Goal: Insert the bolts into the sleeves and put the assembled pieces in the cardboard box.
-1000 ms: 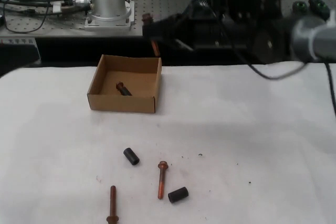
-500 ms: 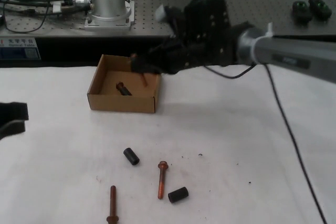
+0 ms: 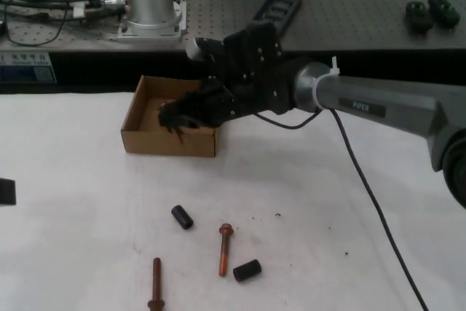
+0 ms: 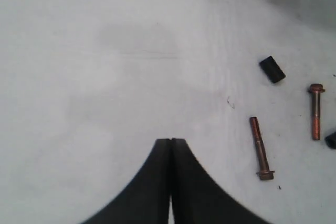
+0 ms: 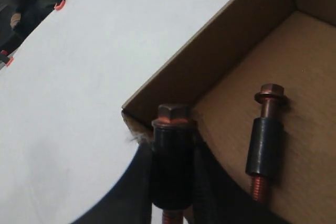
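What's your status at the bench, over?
Right claw shut on sleeved bolt, at box. Left claw shut, empty. One piece in box; two bolts, two sleeves loose.

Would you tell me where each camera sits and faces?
High view: behind the arms, facing forward and down; right arm over the cardboard box.
Left wrist view: above the cloth, facing two loose bolts; left jaws shut.
Right wrist view: facing into the box; right jaws hold a sleeved bolt.
High and left wrist views share the bolts.

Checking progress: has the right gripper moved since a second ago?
Yes. The right gripper, holding a sleeved bolt, came down leftward over the cardboard box.
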{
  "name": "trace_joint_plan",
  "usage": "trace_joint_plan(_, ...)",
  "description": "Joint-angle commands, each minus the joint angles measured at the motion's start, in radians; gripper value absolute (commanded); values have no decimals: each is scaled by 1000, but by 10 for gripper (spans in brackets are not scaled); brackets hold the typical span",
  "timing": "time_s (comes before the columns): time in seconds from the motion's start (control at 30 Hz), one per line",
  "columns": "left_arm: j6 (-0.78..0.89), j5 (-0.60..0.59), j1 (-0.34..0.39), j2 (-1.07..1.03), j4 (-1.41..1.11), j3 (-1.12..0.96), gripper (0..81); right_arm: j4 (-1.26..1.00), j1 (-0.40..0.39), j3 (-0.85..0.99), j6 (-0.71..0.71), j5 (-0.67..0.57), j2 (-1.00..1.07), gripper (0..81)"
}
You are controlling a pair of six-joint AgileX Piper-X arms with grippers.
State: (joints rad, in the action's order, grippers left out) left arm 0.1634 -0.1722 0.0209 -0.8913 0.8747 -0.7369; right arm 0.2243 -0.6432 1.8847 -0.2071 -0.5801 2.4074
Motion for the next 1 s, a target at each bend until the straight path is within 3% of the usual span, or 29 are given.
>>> trace_joint_plan(0.0,-28,27,41,36,9,-6,0,-6,2,43,-2,-3,-4,51)
trace_joint_plan(0.2,-28,-58,93,36,6,24,0,-7,5,101,46,70,-4,51)
trace_joint_plan(0.63,123,-327,96,36,-144,76,0,-8,48,112,68,197,20,51)
trace_joint_plan(0.97,168,-334,96,36,-234,76,0,-6,58,112,70,180,20,48)
